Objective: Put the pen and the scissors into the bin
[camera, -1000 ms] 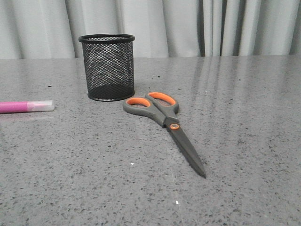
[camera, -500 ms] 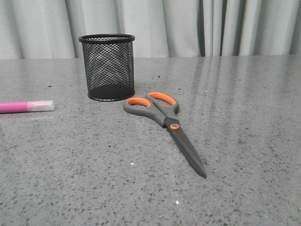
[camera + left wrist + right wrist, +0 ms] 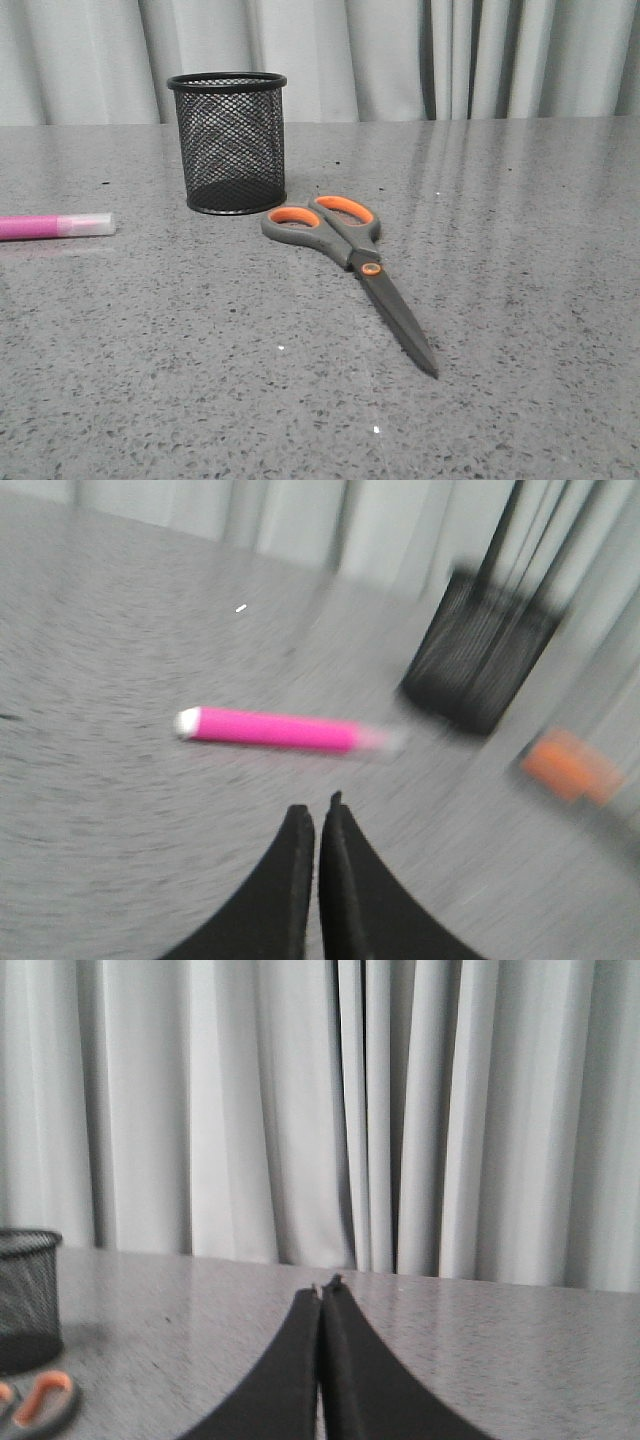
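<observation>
The black wire-mesh bin (image 3: 228,140) stands upright at the back left of the table. The scissors (image 3: 350,252) lie flat just right of it, orange-lined handles toward the bin, blades pointing to the front right. The pink pen (image 3: 55,226) lies flat at the far left edge, whitish cap to the right. Neither gripper shows in the front view. In the blurred left wrist view my left gripper (image 3: 317,810) is shut and empty, just short of the pen (image 3: 270,729), with the bin (image 3: 482,650) beyond. My right gripper (image 3: 321,1288) is shut and empty, above the table; the bin (image 3: 25,1295) and scissor handles (image 3: 45,1400) show at that view's edge.
The table top (image 3: 520,250) is grey speckled stone. Pale grey curtains (image 3: 400,55) hang behind its far edge.
Nothing has moved in the front view: bin, scissors and pen lie as before.
</observation>
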Controlling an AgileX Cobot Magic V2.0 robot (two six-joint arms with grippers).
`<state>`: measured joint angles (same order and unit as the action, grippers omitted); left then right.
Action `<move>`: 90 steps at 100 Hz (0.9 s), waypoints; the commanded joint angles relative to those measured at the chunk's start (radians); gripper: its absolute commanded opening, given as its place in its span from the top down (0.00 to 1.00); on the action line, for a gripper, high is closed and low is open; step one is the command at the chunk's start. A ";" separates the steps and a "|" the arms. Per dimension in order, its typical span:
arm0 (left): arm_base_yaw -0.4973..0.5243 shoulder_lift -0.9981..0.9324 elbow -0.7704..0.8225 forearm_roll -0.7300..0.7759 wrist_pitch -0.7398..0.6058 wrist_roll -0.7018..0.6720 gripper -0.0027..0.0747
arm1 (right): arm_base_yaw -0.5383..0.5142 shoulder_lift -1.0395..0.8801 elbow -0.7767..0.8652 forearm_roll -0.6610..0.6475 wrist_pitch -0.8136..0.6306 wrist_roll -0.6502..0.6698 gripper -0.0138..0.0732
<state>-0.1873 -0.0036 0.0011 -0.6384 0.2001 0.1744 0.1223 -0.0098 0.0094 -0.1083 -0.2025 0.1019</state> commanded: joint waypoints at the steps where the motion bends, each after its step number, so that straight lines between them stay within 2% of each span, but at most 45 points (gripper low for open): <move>1: -0.009 -0.033 0.044 -0.330 -0.140 -0.005 0.99 | 0.001 -0.020 0.015 0.081 -0.091 0.125 0.91; 13: -0.009 -0.033 0.044 -0.456 -0.178 -0.005 0.99 | 0.001 -0.020 0.015 0.128 -0.009 0.139 0.91; 21: -0.009 -0.033 0.044 -0.460 -0.178 -0.005 0.99 | 0.001 -0.020 0.015 0.173 0.044 0.139 0.91; 40: -0.009 -0.033 0.020 -0.452 -0.166 0.004 0.98 | 0.001 -0.020 -0.006 0.300 0.071 0.139 0.91; 51: -0.009 -0.031 -0.053 -0.349 -0.123 0.083 0.82 | 0.001 -0.001 -0.073 0.300 0.168 0.139 0.87; 59: -0.009 -0.011 -0.126 -0.250 -0.084 0.125 0.67 | 0.001 0.034 -0.131 0.300 0.224 0.139 0.75; 64: -0.009 0.012 -0.184 -0.186 -0.049 0.140 0.64 | 0.003 0.067 -0.167 0.300 0.248 0.139 0.66; 70: -0.009 0.058 -0.248 -0.077 0.016 0.140 0.65 | 0.010 0.120 -0.219 0.300 0.308 0.139 0.56; 76: -0.009 0.118 -0.327 0.020 0.122 0.140 0.71 | 0.019 0.179 -0.276 0.300 0.375 0.135 0.51; 90: -0.009 0.333 -0.519 0.249 0.370 0.140 0.87 | 0.049 0.307 -0.381 0.299 0.506 0.060 0.50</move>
<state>-0.1880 0.1909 -0.3833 -0.5138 0.4700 0.3103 0.1547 0.2101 -0.2825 0.1903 0.2917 0.2182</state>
